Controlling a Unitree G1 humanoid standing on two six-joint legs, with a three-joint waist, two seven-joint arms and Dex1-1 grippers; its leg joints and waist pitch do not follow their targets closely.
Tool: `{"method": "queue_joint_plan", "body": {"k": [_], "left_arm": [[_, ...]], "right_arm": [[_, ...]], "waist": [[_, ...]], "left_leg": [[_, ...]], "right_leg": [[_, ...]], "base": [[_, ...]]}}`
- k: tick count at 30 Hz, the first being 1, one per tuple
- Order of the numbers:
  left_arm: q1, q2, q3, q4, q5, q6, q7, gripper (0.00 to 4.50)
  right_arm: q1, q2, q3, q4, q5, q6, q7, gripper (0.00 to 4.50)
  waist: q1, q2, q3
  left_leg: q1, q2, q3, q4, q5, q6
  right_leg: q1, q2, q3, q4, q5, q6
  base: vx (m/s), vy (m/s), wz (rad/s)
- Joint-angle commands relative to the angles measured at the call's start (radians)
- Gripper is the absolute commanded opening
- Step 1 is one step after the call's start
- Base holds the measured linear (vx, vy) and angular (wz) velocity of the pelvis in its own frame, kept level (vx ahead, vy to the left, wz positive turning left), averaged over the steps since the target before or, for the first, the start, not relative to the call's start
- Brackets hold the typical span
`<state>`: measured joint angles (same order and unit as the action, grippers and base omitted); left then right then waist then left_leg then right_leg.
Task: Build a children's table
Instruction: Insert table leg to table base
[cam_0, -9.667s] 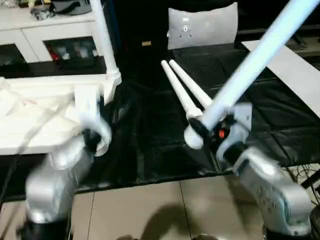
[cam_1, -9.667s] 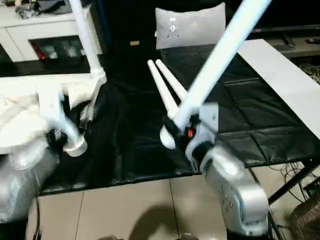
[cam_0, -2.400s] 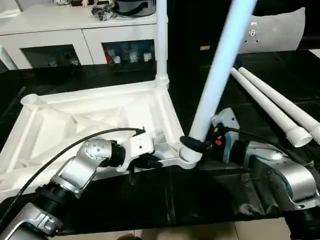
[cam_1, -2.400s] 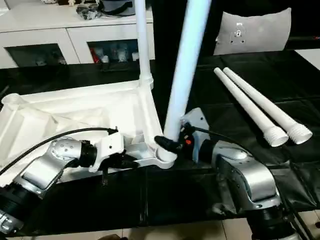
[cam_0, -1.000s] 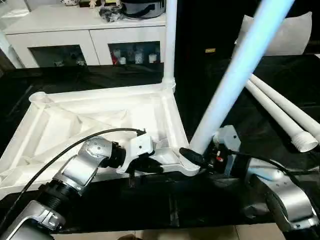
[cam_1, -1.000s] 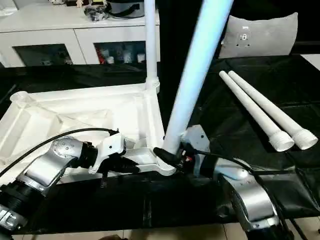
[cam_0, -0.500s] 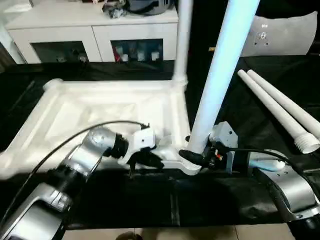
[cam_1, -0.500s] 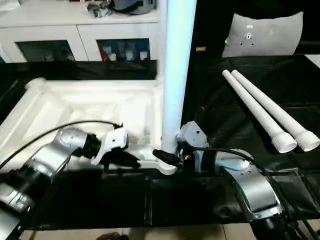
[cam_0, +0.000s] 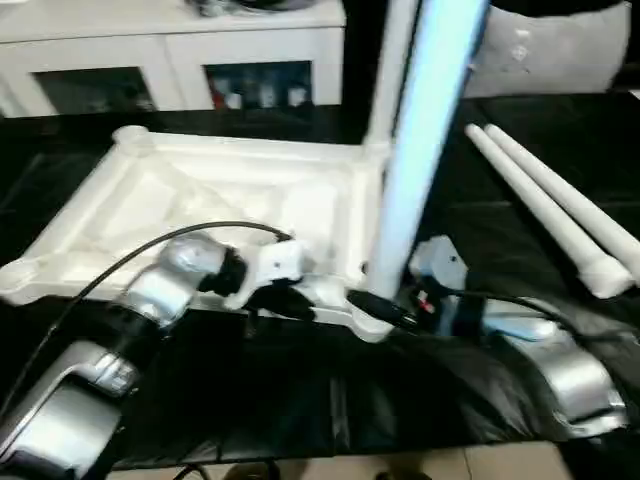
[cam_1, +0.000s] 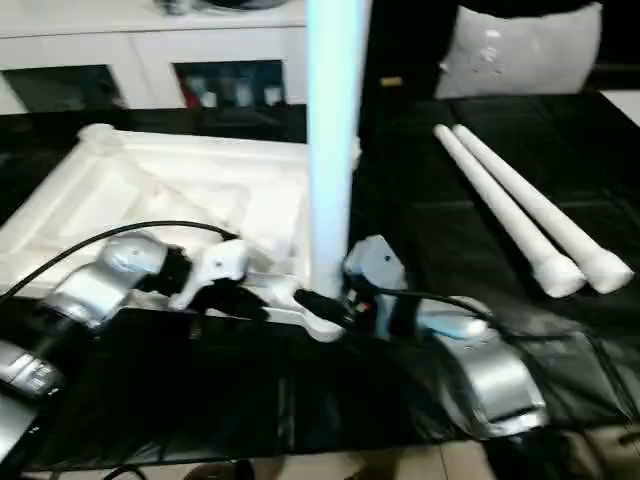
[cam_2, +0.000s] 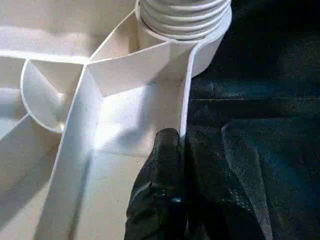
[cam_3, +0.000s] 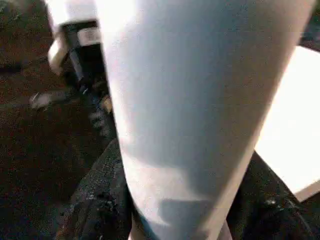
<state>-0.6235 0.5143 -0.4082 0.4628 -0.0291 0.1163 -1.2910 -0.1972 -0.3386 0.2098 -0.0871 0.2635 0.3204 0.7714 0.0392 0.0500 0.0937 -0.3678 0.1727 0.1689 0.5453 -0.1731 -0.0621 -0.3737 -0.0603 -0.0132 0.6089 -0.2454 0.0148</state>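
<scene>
a: head views first. the left gripper (cam_0: 300, 300) is pinched shut on the near rim of the top (cam_0: 200, 200), which lies underside up on the black mat (cam_0: 250, 400). the right gripper (cam_0: 385, 308) is clamped round the foot of a leg (cam_0: 425, 130), jaws about half way apart with the leg between them.

b: why held like that?

a: likely the left one pins the top so it doesn't slide while the right one works the leg into the near corner socket (cam_0: 370, 320). the leg stands almost upright there. another leg (cam_0: 385, 80) rises from the far corner, and two spare legs (cam_0: 550, 210) lie on the mat, well apart from the top.

b: left wrist view?

a: the fingers (cam_2: 162, 190) close on the thin rim wall (cam_2: 186, 90), one inside and one outside. just past them the leg's threaded end (cam_2: 182, 12) sits in the socket (cam_2: 215, 40).

b: fully in?

a: cannot tell; several threads are exposed, so probably not.

b: right wrist view?

a: the leg (cam_3: 200, 100) takes up the middle, with black fingers (cam_3: 100, 200) hugging both sides. the socket below is hidden. in the head views the leg's upper end is cut off, and blur hides how the gripper meets the leg.
</scene>
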Motion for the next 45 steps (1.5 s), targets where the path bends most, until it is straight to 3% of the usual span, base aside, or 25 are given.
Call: {"method": "queue_joint_plan", "body": {"k": [1, 2, 3, 5, 6, 7, 9, 10, 12, 13, 16, 20, 23, 26, 27, 29, 31, 36, 45], "left_arm": [[0.019, 0.006, 0.071, -0.076, -0.014, 0.089, 0.14, 0.0], [0.058, 0.012, 0.084, -0.142, -0.024, 0.132, 0.157, 0.0], [0.097, 0.014, 0.096, -0.207, -0.031, 0.176, 0.174, 0.0], [0.16, 0.014, 0.108, -0.313, -0.033, 0.24, 0.208, 0.0], [0.2, 0.008, 0.113, -0.384, -0.033, 0.284, 0.233, 0.0], [0.227, 0.003, 0.117, -0.433, -0.035, 0.317, 0.25, 0.0], [0.307, -0.035, 0.114, -0.586, -0.007, 0.419, 0.309, 0.0], [0.328, -0.06, 0.112, -0.636, 0.004, 0.459, 0.333, 0.0], [0.333, -0.071, 0.112, -0.651, 0.006, 0.472, 0.342, 0.0], [0.336, -0.085, 0.109, -0.674, 0.003, 0.495, 0.359, 0.0], [0.339, -0.119, 0.08, -0.752, -0.017, 0.564, 0.402, 0.0], [0.34, -0.113, 0.052, -0.767, 0.009, 0.607, 0.423, 0.0], [0.34, -0.107, 0.043, -0.746, 0.095, 0.576, 0.476, 0.0], [0.337, -0.098, 0.048, -0.732, 0.114, 0.547, 0.507, 0.0], [0.331, -0.102, 0.058, -0.72, 0.098, 0.57, 0.512, 0.0], [0.32, -0.11, 0.073, -0.702, 0.065, 0.608, 0.507, 0.0], [0.313, -0.114, 0.081, -0.691, 0.042, 0.618, 0.495, 0.0], [0.312, -0.121, 0.085, -0.664, 0.041, 0.617, 0.478, 0.0], [0.299, -0.112, 0.091, -0.631, 0.033, 0.599, 0.509, 0.0]], "right_arm": [[0.051, 0.019, 0.074, 0.124, -0.035, 0.055, -0.032, 1.91], [0.047, 0.032, 0.061, 0.13, -0.04, 0.051, -0.052, 1.91], [0.042, 0.043, 0.05, 0.134, -0.041, 0.05, -0.068, 1.91], [0.033, 0.061, 0.036, 0.14, -0.045, 0.047, -0.094, 1.91], [0.025, 0.072, 0.029, 0.146, -0.048, 0.044, -0.11, 1.91], [0.019, 0.08, 0.025, 0.151, -0.049, 0.043, -0.12, 1.91], [0.0, 0.106, 0.022, 0.171, -0.058, 0.034, -0.143, 1.91], [-0.008, 0.119, 0.02, 0.182, -0.058, 0.036, -0.152, 1.91], [-0.011, 0.124, 0.019, 0.187, -0.056, 0.039, -0.155, 1.91], [-0.017, 0.129, 0.019, 0.197, -0.056, 0.037, -0.16, 1.91], [-0.042, 0.159, 0.009, 0.24, -0.062, 0.039, -0.189, 1.91], [-0.058, 0.19, 0.001, 0.251, -0.051, 0.049, -0.2, 1.91], [-0.066, 0.215, -0.01, 0.254, -0.02, 0.069, -0.184, 1.91], [-0.065, 0.213, -0.002, 0.259, -0.025, 0.063, -0.175, 1.91], [-0.064, 0.217, -0.007, 0.264, -0.022, 0.064, -0.176, 1.91], [-0.064, 0.217, -0.011, 0.268, -0.022, 0.064, -0.177, 2.47], [-0.062, 0.216, -0.011, 0.27, -0.024, 0.061, -0.176, 2.64], [-0.061, 0.214, -0.016, 0.27, -0.027, 0.059, -0.164, 3.09], [-0.032, 0.176, 0.001, 0.217, -0.029, 0.056, -0.121, 3.95]], "waist": [[0.003, 0.004, -0.012], [-0.001, 0.001, -0.017], [-0.007, 0.002, -0.013], [-0.012, 0.006, -0.009], [-0.016, 0.001, -0.013], [-0.021, 0.0, -0.009], [-0.028, -0.002, -0.014], [-0.031, -0.006, -0.018], [-0.031, -0.002, -0.017], [-0.03, -0.007, -0.02], [-0.029, -0.007, -0.024], [-0.029, 0.0, -0.022], [-0.033, 0.001, -0.021], [-0.032, 0.005, -0.022], [-0.031, 0.004, -0.025], [-0.03, 0.004, -0.028], [-0.028, 0.007, -0.031], [-0.019, 0.004, -0.043], [-0.003, 0.005, -0.047]], "left_leg": [[-0.002, 0.056, -0.036, -0.091, -0.387, -0.03], [-0.002, 0.057, -0.036, -0.089, -0.376, -0.029], [-0.008, 0.055, -0.033, -0.089, -0.354, -0.021], [-0.007, 0.053, -0.03, -0.09, -0.356, -0.017], [-0.007, 0.057, -0.03, -0.087, -0.347, -0.02], [-0.011, 0.054, -0.028, -0.089, -0.34, -0.015], [-0.005, 0.051, -0.021, -0.081, -0.292, 0.007], [-0.005, 0.054, -0.02, -0.08, -0.267, 0.011], [-0.006, 0.05, -0.016, -0.074, -0.19, 0.036], [-0.005, 0.048, -0.014, -0.071, -0.172, 0.039], [-0.003, 0.048, -0.013, -0.066, -0.139, 0.049], [0.0, 0.048, -0.014, -0.069, -0.178, 0.04], [0.0, 0.048, -0.015, -0.071, -0.206, 0.032], [0.003, 0.05, -0.016, -0.07, -0.227, 0.026], [0.004, 0.049, -0.015, -0.069, -0.22, 0.021], [0.004, 0.046, -0.014, -0.067, -0.201, 0.018], [0.005, 0.045, -0.014, -0.062, -0.176, 0.022], [0.001, 0.04, -0.012, -0.048, -0.056, 0.063], [0.003, 0.041, -0.012, -0.045, -0.072, 0.071]], "right_leg": [[0.008, -0.084, 0.042, -0.103, -0.417, -0.166], [0.009, -0.082, 0.043, -0.099, -0.386, -0.166], [0.007, -0.076, 0.041, -0.099, -0.336, -0.173], [0.003, -0.071, 0.039, -0.098, -0.31, -0.182], [0.008, -0.077, 0.041, -0.092, -0.28, -0.197], [0.008, -0.073, 0.04, -0.094, -0.276, -0.198], [0.008, -0.068, 0.04, -0.098, -0.231, -0.204], [0.013, -0.069, 0.04, -0.095, -0.193, -0.213], [0.017, -0.064, 0.036, -0.094, -0.084, -0.233], [0.02, -0.061, 0.035, -0.092, -0.055, -0.236], [0.025, -0.06, 0.034, -0.082, 0.036, -0.258], [0.026, -0.061, 0.032, -0.085, -0.009, -0.261], [0.026, -0.061, 0.033, -0.089, -0.057, -0.253], [0.024, -0.062, 0.035, -0.093, -0.092, -0.247], [0.025, -0.061, 0.035, -0.09, -0.08, -0.247], [0.026, -0.059, 0.034, -0.086, -0.046, -0.253], [0.027, -0.059, 0.033, -0.083, -0.005, -0.262], [0.04, -0.056, 0.03, -0.064, 0.214, -0.281], [0.043, -0.056, 0.028, -0.062, 0.196, -0.28]], "base": [[0.0, 0.0, 0.0], [0.0, 0.0, 0.0], [0.0, 0.0, 0.0], [0.0, 0.0, 0.0], [0.0, 0.0, 0.0], [0.0, 0.0, 0.0], [0.0, 0.0, 0.0], [0.052, -0.012, -0.03], [0.0, 0.0, 0.0], [0.0, 0.0, 0.0], [0.0, 0.0, 0.0], [0.0, 0.0, 0.0], [0.0, 0.0, 0.0], [0.0, 0.0, 0.0], [0.0, 0.0, 0.0], [0.0, 0.0, 0.0], [0.0, 0.0, 0.0], [0.0, 0.0, 0.0], [0.0, 0.0, 0.0]]}}
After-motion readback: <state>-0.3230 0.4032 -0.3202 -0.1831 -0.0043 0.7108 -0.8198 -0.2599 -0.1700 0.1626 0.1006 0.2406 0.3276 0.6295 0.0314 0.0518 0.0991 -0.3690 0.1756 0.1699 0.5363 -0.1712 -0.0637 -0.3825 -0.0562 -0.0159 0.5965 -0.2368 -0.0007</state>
